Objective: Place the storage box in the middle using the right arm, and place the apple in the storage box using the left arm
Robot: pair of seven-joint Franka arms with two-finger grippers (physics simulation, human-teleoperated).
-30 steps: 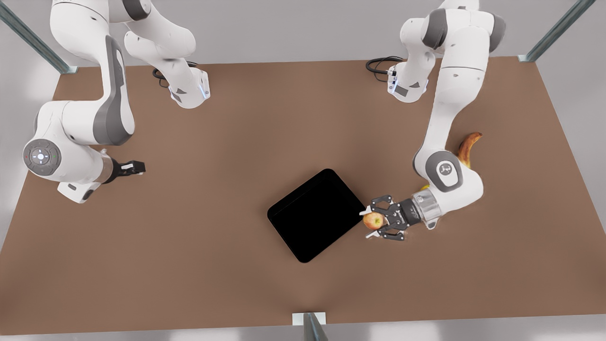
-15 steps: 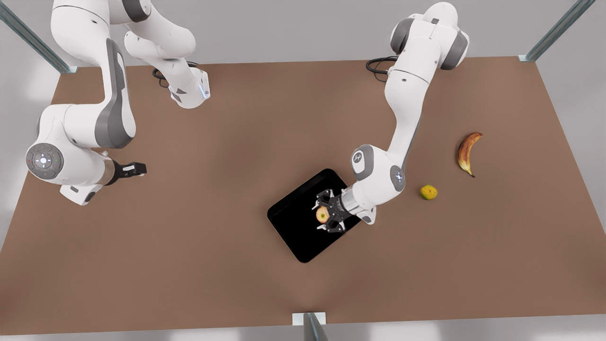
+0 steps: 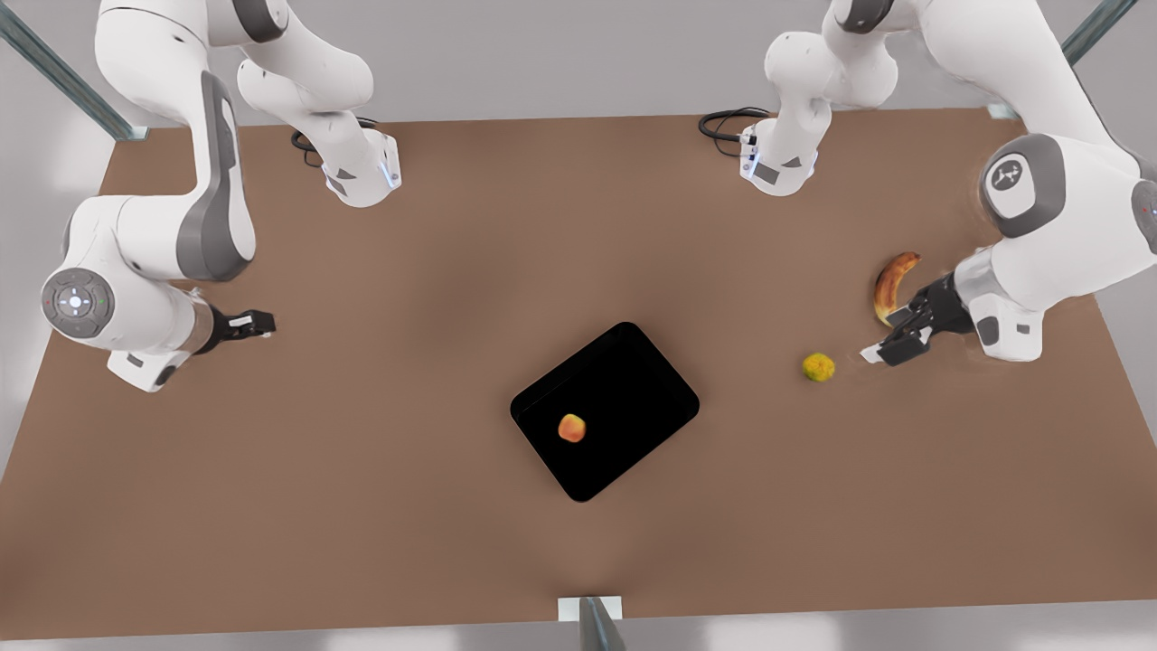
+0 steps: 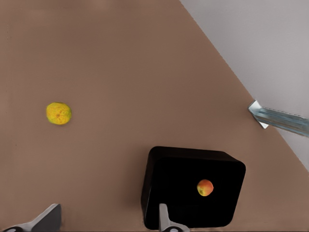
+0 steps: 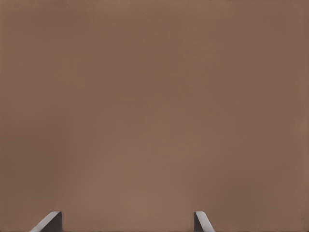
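The black storage box (image 3: 633,380) lies at the table's middle, turned at an angle. The apple (image 3: 571,428) rests inside it, toward the near-left corner, and it also shows in the left wrist view as the apple (image 4: 205,187) in the storage box (image 4: 174,169). My left gripper (image 3: 884,351) is open and holds nothing, far off at the front view's right, next to the banana; its fingertips (image 4: 48,218) stand wide apart. My right gripper (image 3: 258,323) waits open over bare table at the front view's left, with its fingertips (image 5: 200,220) apart.
A browned banana (image 3: 890,282) lies just beside the left gripper. A yellow-green bumpy fruit (image 3: 818,366) sits between that gripper and the box, and appears again as the bumpy fruit (image 4: 59,113). Both arm bases stand at the far table edge.
The left gripper carried the apple over the box, let it go, and swung away to the front view's right beside the banana. The apple now lies in the box. The right arm barely moved.
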